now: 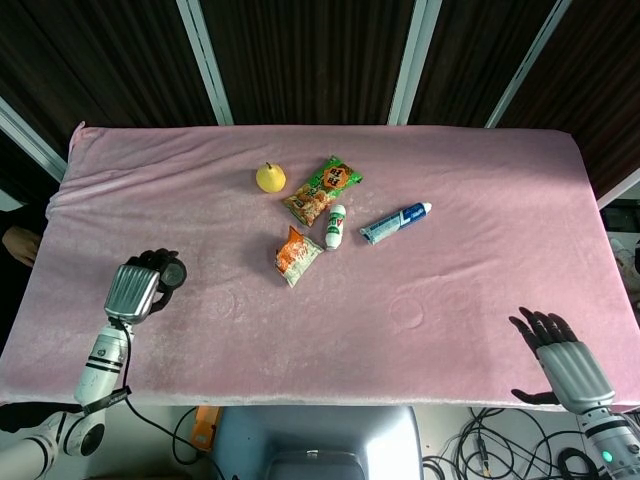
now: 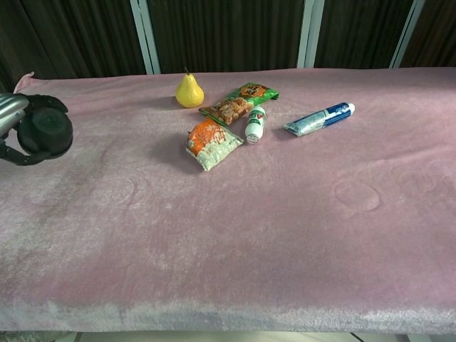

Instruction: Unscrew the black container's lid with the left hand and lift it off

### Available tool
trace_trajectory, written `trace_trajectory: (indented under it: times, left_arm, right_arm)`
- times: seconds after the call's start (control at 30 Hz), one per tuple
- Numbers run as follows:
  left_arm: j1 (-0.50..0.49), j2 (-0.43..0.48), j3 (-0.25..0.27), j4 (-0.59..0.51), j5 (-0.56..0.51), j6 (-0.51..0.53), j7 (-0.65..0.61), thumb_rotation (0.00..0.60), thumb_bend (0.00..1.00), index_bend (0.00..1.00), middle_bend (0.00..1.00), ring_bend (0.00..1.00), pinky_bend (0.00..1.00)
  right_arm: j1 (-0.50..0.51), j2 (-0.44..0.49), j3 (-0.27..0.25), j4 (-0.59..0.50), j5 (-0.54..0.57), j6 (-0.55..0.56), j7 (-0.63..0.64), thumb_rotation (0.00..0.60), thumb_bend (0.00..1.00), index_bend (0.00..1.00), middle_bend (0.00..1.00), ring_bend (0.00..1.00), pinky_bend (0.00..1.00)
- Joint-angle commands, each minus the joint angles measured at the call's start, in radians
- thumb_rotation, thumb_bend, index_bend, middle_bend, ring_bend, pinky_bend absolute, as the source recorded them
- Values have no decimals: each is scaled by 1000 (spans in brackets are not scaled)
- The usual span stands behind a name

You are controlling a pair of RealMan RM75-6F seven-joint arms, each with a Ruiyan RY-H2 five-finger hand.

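My left hand (image 1: 133, 291) grips the black container (image 1: 167, 272), a small round dark pot, at the left side of the pink table (image 1: 470, 180). In the chest view the black container (image 2: 45, 132) hangs above the cloth with its round face toward the camera, and my left hand (image 2: 10, 114) is cut off by the left frame edge. I cannot make out the lid apart from the body. A faint round dent (image 2: 117, 189) marks the cloth below. My right hand (image 1: 563, 367) rests at the front right edge, fingers spread and holding nothing.
A yellow pear (image 1: 270, 178), a green snack bag (image 1: 323, 189), an orange snack bag (image 1: 298, 255), a small white bottle (image 1: 335, 226) and a blue-white tube (image 1: 395, 222) lie in the table's middle. The table's front edge runs under my right hand, well in front of my left hand.
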Motion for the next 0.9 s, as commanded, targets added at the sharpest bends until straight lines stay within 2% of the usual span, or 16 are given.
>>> trace_trajectory:
  times: [0.03, 0.1, 0.2, 0.33, 0.47, 0.57, 0.63, 0.73, 0.9]
  left_arm:
    - [22, 4, -8, -80, -35, -30, -127, 600, 310, 493, 442, 510, 485]
    - [15, 53, 0, -158, -40, -113, -281, 600, 312, 492, 446, 515, 495]
    - [6, 89, 6, -219, -30, -178, -458, 600, 311, 497, 449, 517, 503]
    - [-4, 115, 9, -266, 3, -233, -739, 600, 318, 521, 444, 514, 502]
    - [-7, 125, 7, -285, 9, -253, -845, 600, 324, 531, 443, 513, 501]
    - [-18, 157, 10, -315, 48, -293, -1115, 600, 325, 540, 439, 505, 494]
    - [-31, 182, 29, -309, 89, -316, -1225, 600, 325, 543, 438, 502, 493]
    - [-21, 139, 25, -196, 101, -243, -1046, 600, 332, 549, 439, 502, 493]
    - [7, 26, -6, -4, 93, -60, -495, 600, 367, 563, 440, 502, 493]
  right_arm:
    - [2, 0, 0, -1, 3, -5, -3, 600, 101, 0, 0, 0, 176]
    - [3, 0, -1, -2, 4, -7, -5, 600, 101, 0, 0, 0, 176]
    - [2, 1, 0, -3, 6, -6, -6, 600, 101, 0, 0, 0, 176]
    - [2, 1, -1, -4, 8, -8, -9, 600, 101, 0, 0, 0, 175]
    - [3, 1, -1, -4, 8, -10, -9, 600, 101, 0, 0, 0, 176]
    - [4, 0, -2, -4, 10, -13, -12, 600, 101, 0, 0, 0, 175]
    - [5, 0, -2, -4, 12, -16, -13, 600, 101, 0, 0, 0, 176]
    - [4, -3, 0, -4, 15, -14, -19, 600, 101, 0, 0, 0, 176]
    - [3, -5, -1, -2, 9, -10, -16, 600, 101, 0, 0, 0, 175]
